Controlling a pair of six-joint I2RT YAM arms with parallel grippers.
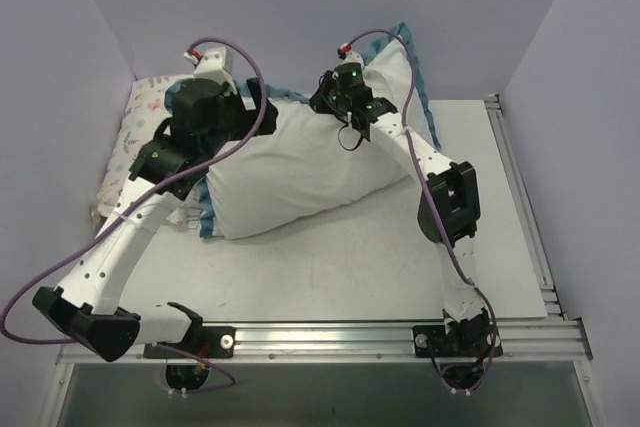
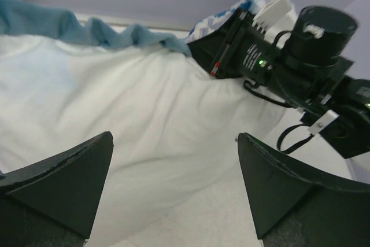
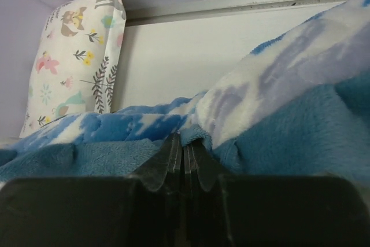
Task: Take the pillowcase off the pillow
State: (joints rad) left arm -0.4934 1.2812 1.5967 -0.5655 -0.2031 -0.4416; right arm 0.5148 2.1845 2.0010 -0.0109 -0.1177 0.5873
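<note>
A soft fabric pillowcase (image 1: pixel 300 172) with a blue-and-white print, a blue ruffled trim (image 1: pixel 207 209) and a plain white reverse is seen lying across the middle and back of the white table top (image 1: pixel 350 267), white face upward and plumped out in a rounded bulk. Its far right corner is raised against the pale back wall, where the print and the trim are shown. The large plump white pillow cannot be told apart from the white face of the case, which in the left wrist view is seen to run straight into the ruffle. The right gripper (image 1: pixel 325 95) is held at the back edge of the bulk. Its fingers (image 3: pixel 167 163) are pressed together, and the blue trim appears to be pinched at their tips, where the fleecy folds are gathered. The left gripper (image 1: pixel 258 105) is poised over the white fabric at the left back of the bulk, near the right gripper. Its two black fingers (image 2: pixel 63 183) are spread wide apart, with only the cloth seen beyond the gap, and whether the cloth is touched cannot be told. A small pastel animal-print pillow (image 1: pixel 150 107) is set in the far left corner by the wall, partly hidden behind the left arm.
</note>
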